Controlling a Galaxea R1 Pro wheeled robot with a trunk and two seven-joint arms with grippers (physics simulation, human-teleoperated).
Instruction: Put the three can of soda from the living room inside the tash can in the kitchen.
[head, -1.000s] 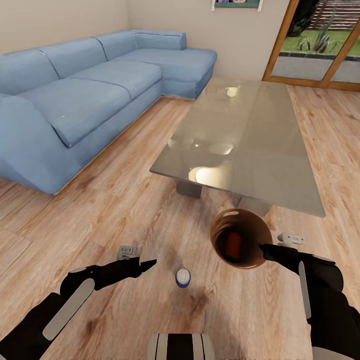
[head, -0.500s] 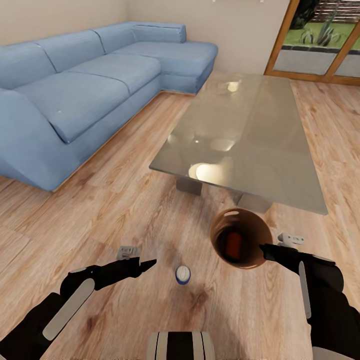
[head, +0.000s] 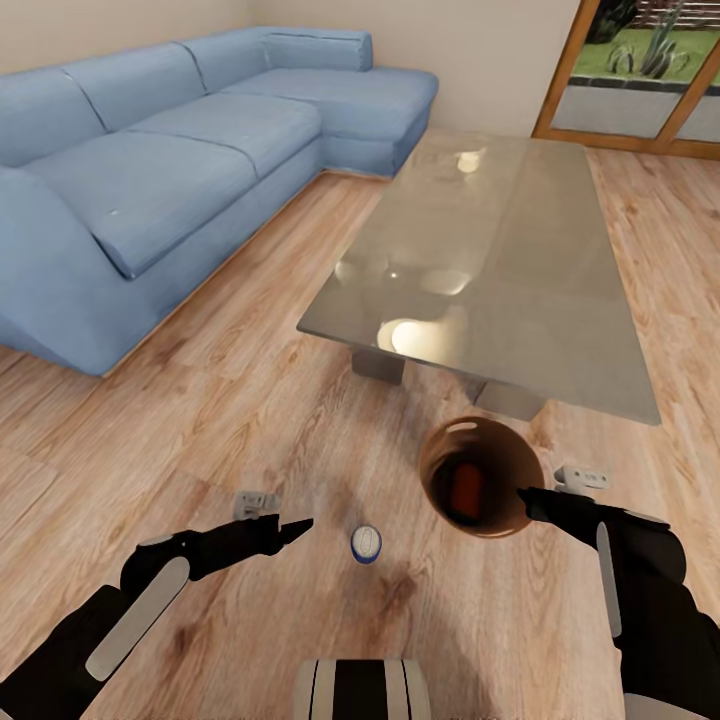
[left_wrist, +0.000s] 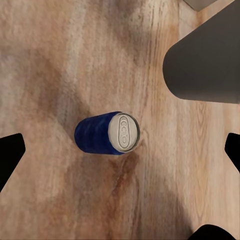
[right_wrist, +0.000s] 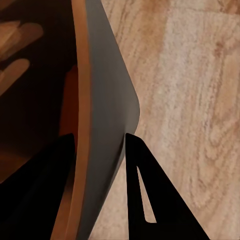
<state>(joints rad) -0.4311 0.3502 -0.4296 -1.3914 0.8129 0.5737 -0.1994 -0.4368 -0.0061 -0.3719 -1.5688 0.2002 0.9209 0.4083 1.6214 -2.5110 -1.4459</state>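
Blue soda can (head: 366, 543) stands on the wood floor (head: 250, 420), between the grippers.
Left gripper (head: 296, 524) spread wide above it; right gripper (head: 524, 494) pinches the grey, copper-lined bin's (head: 482, 476) rim, orange can (head: 465, 487) inside; grey table (head: 500, 260) beyond.

Glossy black arms with pale grey panels, pointed black claws, and perhaps small grey wrist brackets.

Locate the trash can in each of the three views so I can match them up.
Head view: trash can at lower right, held off the floor, its rim clamped by the right hand.
Left wrist view: grey wall of the trash can at the upper right corner.
Right wrist view: rim and wall run up the middle, between the fingers.
Shared landmark: the wood floor.
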